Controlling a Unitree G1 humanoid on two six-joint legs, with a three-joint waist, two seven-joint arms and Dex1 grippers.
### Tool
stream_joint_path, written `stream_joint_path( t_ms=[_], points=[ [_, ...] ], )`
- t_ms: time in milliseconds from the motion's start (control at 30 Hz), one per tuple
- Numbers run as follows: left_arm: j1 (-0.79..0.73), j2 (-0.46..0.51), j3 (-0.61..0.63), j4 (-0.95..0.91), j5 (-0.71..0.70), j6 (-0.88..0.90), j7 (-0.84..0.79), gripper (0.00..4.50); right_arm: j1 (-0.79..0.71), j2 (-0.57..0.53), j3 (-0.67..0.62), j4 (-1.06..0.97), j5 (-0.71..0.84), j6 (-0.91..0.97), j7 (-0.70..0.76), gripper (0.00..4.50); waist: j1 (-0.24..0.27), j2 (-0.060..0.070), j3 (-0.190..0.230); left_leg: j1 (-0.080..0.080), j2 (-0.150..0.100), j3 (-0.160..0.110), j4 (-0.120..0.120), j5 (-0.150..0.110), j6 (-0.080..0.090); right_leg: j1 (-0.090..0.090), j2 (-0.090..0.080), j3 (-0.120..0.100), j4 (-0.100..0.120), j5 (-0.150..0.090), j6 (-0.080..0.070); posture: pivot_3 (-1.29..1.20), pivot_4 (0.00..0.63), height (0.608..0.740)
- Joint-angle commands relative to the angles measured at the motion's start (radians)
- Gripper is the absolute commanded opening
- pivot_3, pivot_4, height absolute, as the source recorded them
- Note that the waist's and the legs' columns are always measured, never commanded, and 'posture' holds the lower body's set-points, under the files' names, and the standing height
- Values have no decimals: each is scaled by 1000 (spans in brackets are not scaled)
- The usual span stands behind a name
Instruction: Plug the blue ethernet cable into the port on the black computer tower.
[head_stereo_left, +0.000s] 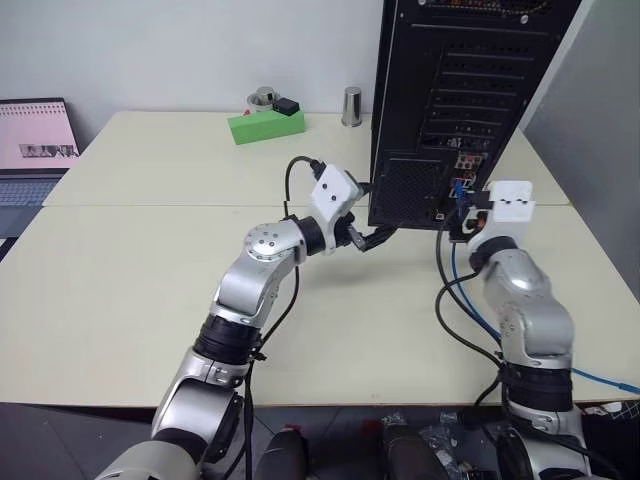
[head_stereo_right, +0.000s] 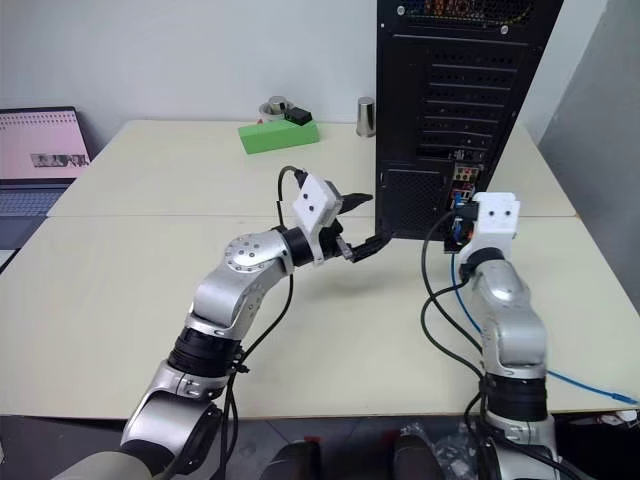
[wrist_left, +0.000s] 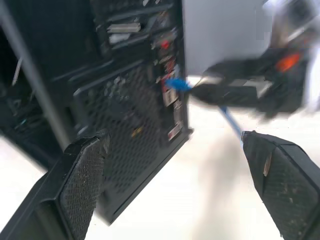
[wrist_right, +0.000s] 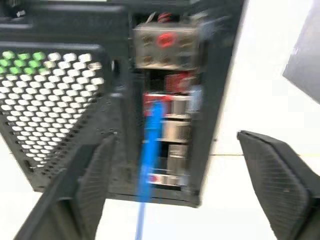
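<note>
Right wrist view shows the blue ethernet cable (wrist_right: 150, 150) hanging from the black computer tower (wrist_right: 65, 100)'s connector panel, apparently seated, so the right gripper (wrist_right: 175, 190) gapes empty; the left gripper (wrist_left: 180, 185), wide and empty, waits near the tower.

Tall black metal computer tower (head_stereo_left: 450, 100): top cut off by the upper edge in both my head views; its rear connector panel there is too small to tell sockets apart.

Small silvery-rimmed port (wrist_right: 172, 107): smeared by blur in my right wrist view; I cannot tell whether the plug sits fully in it.

Thin bright-blue ethernet cable (wrist_right: 149, 150): its clear plug is unreadable; the cord leaves the bottom edge. In my head views it passes behind my right arm and runs off the right edge.

My right gripper (wrist_left: 240, 92): blurred in my left wrist view.

Laptop (head_stereo_left: 35, 150) with pink screen: cropped by the left edge.
</note>
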Motion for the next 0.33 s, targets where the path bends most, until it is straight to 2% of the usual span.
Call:
stream_joint_path(
  t_ms=[33,233,333],
  points=[
    [6,66,30,-48,4,-17,-45,4500,19,-115,-61,-142,128,40,173,4488,0,0,0,0,0,0,0,0,0,0,0,0,0,0,0,0,150,740],
    [44,189,99,-74,-87,11,-179,4500,80,-339,-151,-197,304,56,451,4488,0,0,0,0,0,0,0,0,0,0,0,0,0,0,0,0,150,740],
    [53,246,125,-76,-119,17,-240,4500,86,-415,-187,-175,362,58,528,4488,0,0,0,0,0,0,0,0,0,0,0,0,-1,0,0,0,150,740]
  ],
)
